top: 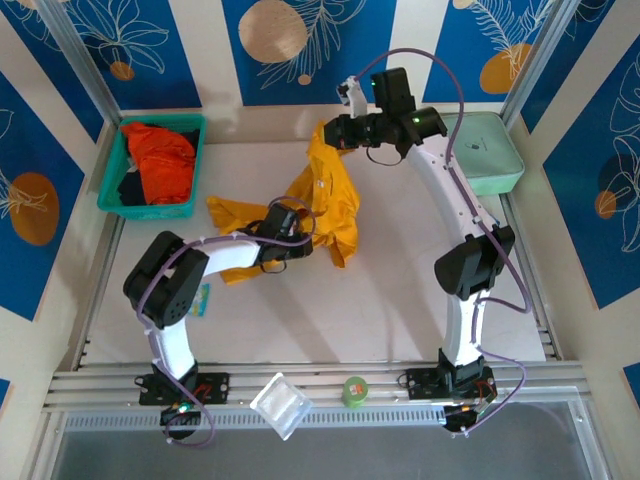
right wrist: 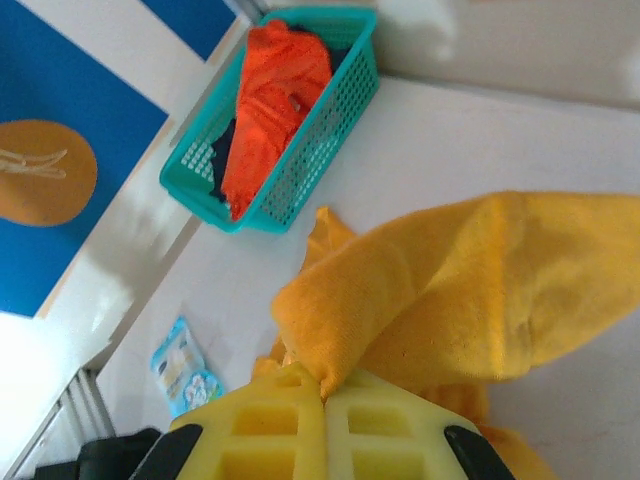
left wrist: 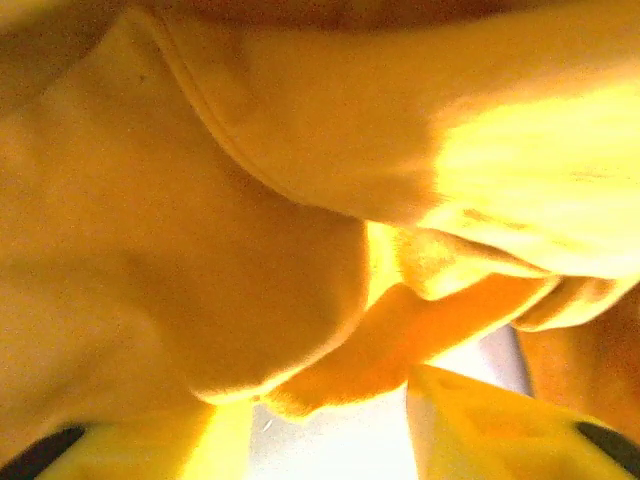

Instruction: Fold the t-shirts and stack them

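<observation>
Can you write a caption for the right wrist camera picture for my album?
Right gripper pinching the yellow t-shirt, with the orange t-shirt lying in the teal basket.

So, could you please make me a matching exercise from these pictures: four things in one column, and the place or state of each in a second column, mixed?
1. red-orange t-shirt
2. yellow t-shirt
3. mint-green box
4. right hand

A. shut on a fold of yellow cloth
B. inside the teal basket
C. at the far right corner of the table
D. crumpled, mid-table

Pairs: 1-B, 2-D, 3-C, 4-A.
</observation>
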### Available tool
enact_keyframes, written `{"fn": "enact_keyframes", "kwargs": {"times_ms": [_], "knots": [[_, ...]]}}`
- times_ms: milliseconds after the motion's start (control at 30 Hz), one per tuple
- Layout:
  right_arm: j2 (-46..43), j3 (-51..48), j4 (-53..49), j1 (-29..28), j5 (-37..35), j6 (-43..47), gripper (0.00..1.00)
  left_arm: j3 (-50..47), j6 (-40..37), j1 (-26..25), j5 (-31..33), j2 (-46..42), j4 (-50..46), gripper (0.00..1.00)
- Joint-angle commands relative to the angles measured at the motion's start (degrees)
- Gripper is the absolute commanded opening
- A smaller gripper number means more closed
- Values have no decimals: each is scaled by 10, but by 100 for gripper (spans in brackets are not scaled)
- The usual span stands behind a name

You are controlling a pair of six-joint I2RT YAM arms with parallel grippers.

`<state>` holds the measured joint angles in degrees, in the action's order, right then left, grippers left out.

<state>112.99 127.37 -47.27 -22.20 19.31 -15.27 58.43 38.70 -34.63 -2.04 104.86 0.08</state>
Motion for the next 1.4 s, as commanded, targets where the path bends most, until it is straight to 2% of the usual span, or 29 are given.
{"fn": "enact_keyframes", "kwargs": {"times_ms": [0,100,233,367,533,633,667,767,800,867,900,933,1067,1133,1233,1367], "knots": [[-52,-66,-6,-1,44,8,0,16,-30,-2,9,-42,22,60],[-103,-160,30,11,0,-16,0,14,-59,-1,30,-84,-21,67],[-131,-242,48,63,-46,-46,0,0,-83,-1,60,-141,-84,67],[-116,-291,66,123,-101,-47,0,-36,-90,0,103,-193,-133,67],[-13,-234,70,179,-130,-29,0,-63,-96,5,130,-209,-162,65],[74,-139,43,192,-143,-19,0,-68,-97,5,130,-196,-159,62],[104,-102,28,192,-152,-19,4,-68,-97,6,132,-189,-159,62],[160,-22,-20,187,-190,-27,45,-66,-94,6,136,-168,-158,60],[165,-12,-34,184,-200,-36,53,-66,-93,6,138,-163,-157,60],[145,-34,-42,171,-223,-56,61,-67,-92,6,144,-157,-158,60],[124,-65,-36,161,-236,-67,77,-69,-91,6,148,-156,-159,60],[97,-103,-29,147,-250,-78,88,-71,-89,6,153,-156,-161,60],[-1,-243,-8,74,-326,-125,95,-74,-90,8,177,-158,-175,60],[-28,-282,-7,37,-357,-155,96,-73,-92,9,186,-156,-184,60],[-23,-290,-11,9,-382,-201,97,-70,-93,12,200,-150,-196,59],[30,-249,-31,-17,-392,-234,96,-71,-79,18,211,-143,-207,58]]}}
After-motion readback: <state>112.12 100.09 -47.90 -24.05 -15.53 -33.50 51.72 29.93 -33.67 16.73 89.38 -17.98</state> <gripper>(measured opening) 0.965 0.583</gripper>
